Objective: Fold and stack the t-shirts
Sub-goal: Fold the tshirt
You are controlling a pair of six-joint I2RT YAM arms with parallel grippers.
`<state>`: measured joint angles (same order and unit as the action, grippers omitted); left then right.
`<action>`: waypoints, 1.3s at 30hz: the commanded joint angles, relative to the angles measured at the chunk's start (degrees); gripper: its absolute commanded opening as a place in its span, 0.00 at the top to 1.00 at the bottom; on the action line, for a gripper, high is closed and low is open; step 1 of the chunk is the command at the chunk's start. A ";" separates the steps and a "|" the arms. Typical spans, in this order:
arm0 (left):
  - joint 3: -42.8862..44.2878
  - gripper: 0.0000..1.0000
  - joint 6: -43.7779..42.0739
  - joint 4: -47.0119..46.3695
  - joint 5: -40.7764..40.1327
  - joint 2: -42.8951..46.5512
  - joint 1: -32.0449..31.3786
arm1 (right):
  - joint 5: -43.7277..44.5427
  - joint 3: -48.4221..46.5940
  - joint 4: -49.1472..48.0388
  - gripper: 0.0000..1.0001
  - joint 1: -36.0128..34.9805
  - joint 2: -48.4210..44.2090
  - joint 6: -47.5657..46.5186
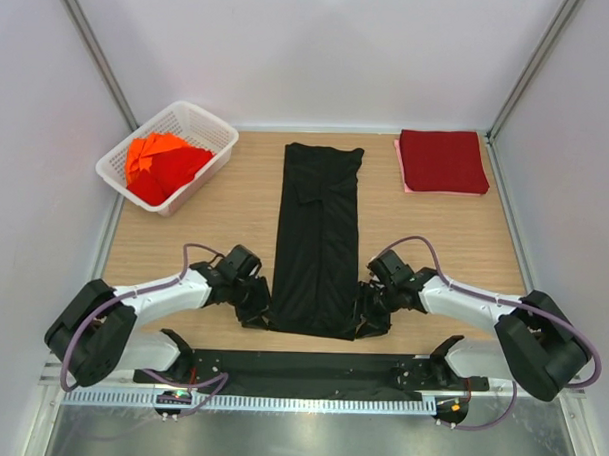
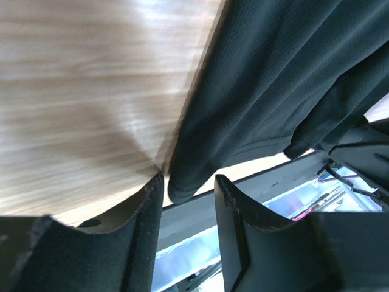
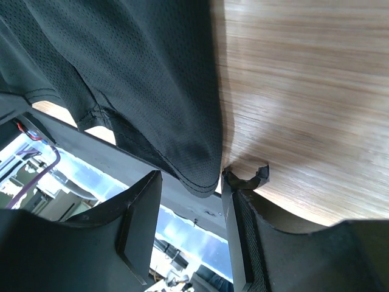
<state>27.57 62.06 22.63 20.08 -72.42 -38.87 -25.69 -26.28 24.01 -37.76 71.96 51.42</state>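
Black t-shirt [image 1: 317,238], folded into a long strip, is lying on the bench [image 1: 204,240] with its long axis running away from the arms, its near hem corners sitting between the parted fingers of left hand [image 1: 258,313] and right hand [image 1: 368,323], equally close.

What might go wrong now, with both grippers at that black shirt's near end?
The left gripper and right gripper stand open, with only the near corners of the black shirt between their fingers. Such a thin bite may catch one layer alone, letting the lengthwise fold fall open. If just one side holds, the strip would likely lift crooked and twist.
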 commanded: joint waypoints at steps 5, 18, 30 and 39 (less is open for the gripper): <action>2.39 0.68 -4.40 -0.04 -4.52 -7.90 -0.06 | 5.83 0.00 -0.54 0.49 0.05 5.46 -3.96; 1.61 0.97 -4.23 0.04 -4.08 -7.12 -1.11 | 7.32 1.50 -0.90 0.90 0.05 5.12 -4.84; 2.57 1.00 0.08 2.05 -4.69 -1.76 -4.81 | 9.16 1.86 3.48 0.99 0.05 -4.37 -4.04; 16.53 0.97 -7.46 13.74 -8.30 -4.56 -3.06 | 13.30 -14.83 12.98 0.99 1.37 -0.43 -11.42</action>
<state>37.91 59.18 31.68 14.50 -75.83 -43.00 -15.53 -34.06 33.45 -36.80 69.89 44.07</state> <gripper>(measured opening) 0.026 0.037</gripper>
